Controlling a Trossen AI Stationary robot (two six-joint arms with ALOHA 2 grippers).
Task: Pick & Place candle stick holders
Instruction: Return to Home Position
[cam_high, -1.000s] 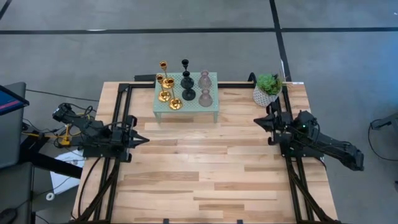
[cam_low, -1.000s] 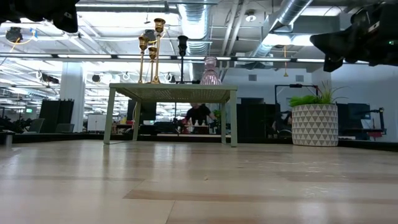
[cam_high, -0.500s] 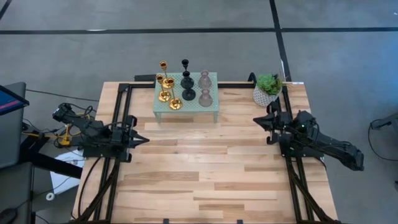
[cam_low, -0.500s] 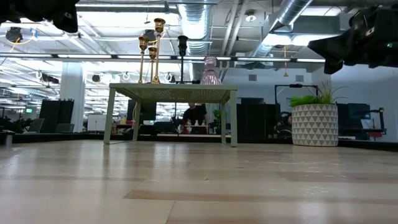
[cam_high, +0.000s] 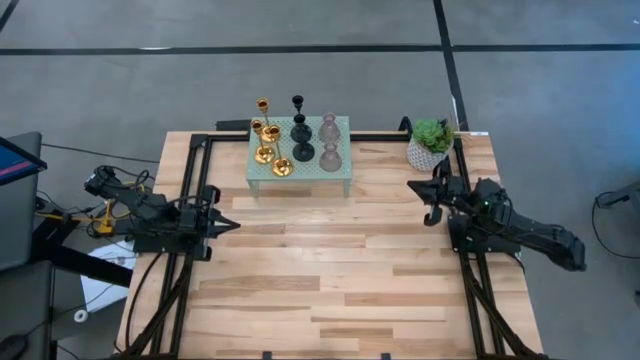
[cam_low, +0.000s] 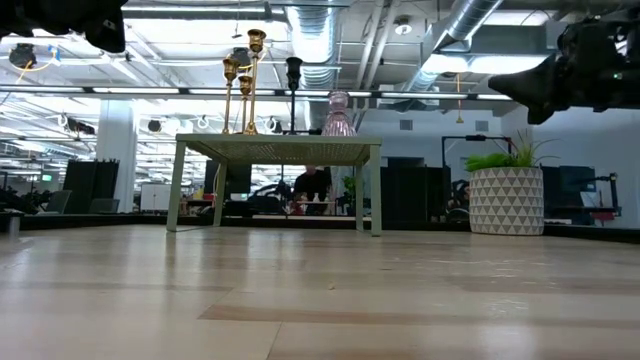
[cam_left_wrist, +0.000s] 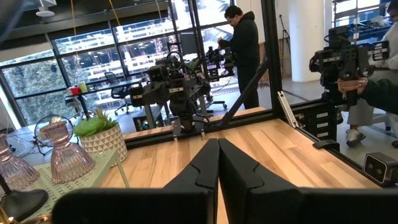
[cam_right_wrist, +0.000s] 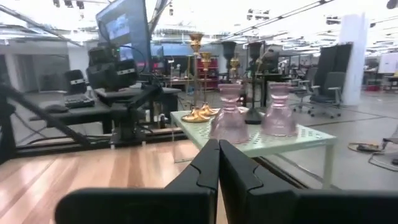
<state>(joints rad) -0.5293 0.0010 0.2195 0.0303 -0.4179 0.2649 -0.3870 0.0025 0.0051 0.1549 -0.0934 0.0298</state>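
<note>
Several candle stick holders stand by their round bases on a small pale green stand (cam_high: 341, 166) at the table's far middle: gold ones (cam_high: 265, 135) at its left, black ones (cam_high: 300, 135) in the middle, two pinkish glass ones (cam_high: 330, 140) at its right. They also show in the low view (cam_low: 245, 85) and the right wrist view (cam_right_wrist: 229, 121). My left gripper (cam_high: 234, 226) is shut and empty at the table's left, near side of the stand. My right gripper (cam_high: 411, 187) is shut and empty at the table's right, pointing toward the stand.
A small green plant in a white patterned pot (cam_high: 430, 142) stands at the table's far right corner, just beyond my right gripper. The wooden table top (cam_high: 330, 270) lies bare between the arms. People stand in the room beyond the table (cam_left_wrist: 244, 43).
My right gripper has shifted a little toward the table's left and far side, toward the stand, still shut. The holders stand as before.
</note>
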